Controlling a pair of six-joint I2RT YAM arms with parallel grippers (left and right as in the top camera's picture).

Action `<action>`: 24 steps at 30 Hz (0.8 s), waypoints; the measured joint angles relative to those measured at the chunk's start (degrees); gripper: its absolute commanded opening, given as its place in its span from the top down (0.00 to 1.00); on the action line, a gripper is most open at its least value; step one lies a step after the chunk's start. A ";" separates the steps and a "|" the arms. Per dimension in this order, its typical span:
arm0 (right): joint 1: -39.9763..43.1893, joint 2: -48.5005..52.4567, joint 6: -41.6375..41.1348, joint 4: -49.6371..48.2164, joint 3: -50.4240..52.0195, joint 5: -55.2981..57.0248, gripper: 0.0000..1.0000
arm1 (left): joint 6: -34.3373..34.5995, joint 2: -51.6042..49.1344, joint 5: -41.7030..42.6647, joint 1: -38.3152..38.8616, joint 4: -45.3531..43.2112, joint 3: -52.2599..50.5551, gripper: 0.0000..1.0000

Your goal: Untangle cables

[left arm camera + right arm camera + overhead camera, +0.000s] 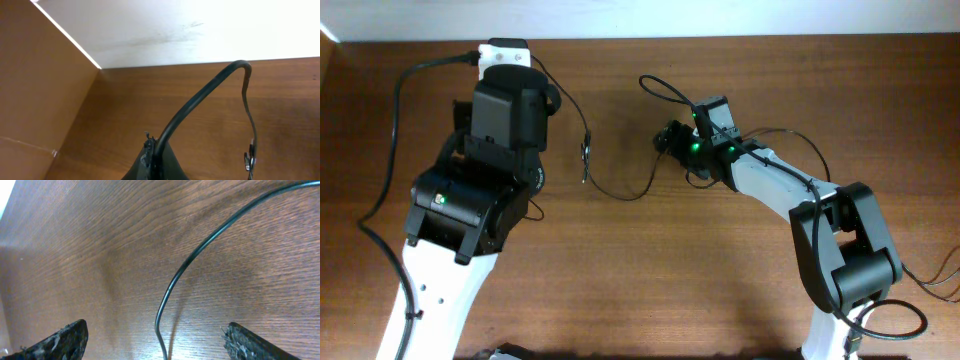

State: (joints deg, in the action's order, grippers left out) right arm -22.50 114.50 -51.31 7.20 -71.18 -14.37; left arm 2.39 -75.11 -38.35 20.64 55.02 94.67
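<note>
A thin black cable [620, 195] curves across the middle of the table between the two arms. One end plug [586, 152] hangs left of centre. My left gripper [528, 58] is at the back left, shut on the cable [200, 95], which arches up and drops to the dangling plug [248, 160]. My right gripper [675, 150] stands open low over the wood. Its fingertips [60, 342] are wide apart, and a cable strand [165, 315] runs between them untouched. A small loop of cable [662, 88] lies just behind this gripper.
The thick black arm wire [395, 130] runs down the left side. More arm wires [940, 275] lie at the right edge. The white back wall [200, 30] meets the table behind my left gripper, and a brown side panel [40, 100] stands to its left.
</note>
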 measured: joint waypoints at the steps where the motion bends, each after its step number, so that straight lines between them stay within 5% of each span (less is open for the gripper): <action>1: 0.00 0.00 -0.42 -0.04 0.00 0.26 0.13 | 0.00 0.00 0.57 0.00 0.00 0.00 1.00; 12: 0.00 5.11 -9.60 -10.51 -0.17 6.67 0.23 | 0.00 0.00 8.02 0.00 0.02 0.00 1.00; 15: 0.00 5.95 -11.65 -11.96 -0.28 6.88 0.38 | 0.00 0.00 8.39 0.00 0.04 0.00 1.00; 19: -0.04 6.64 -13.31 -12.00 -0.28 9.07 0.94 | 0.00 0.00 8.66 0.00 0.04 0.00 1.00; 24: 0.83 6.69 -13.70 -12.57 -0.26 10.71 0.96 | 0.00 0.00 9.92 0.00 0.04 0.00 1.00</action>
State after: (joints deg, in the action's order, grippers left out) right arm -21.67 121.19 -65.01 -5.37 -71.44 -3.66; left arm 2.39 -75.11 -28.42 20.64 55.07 94.67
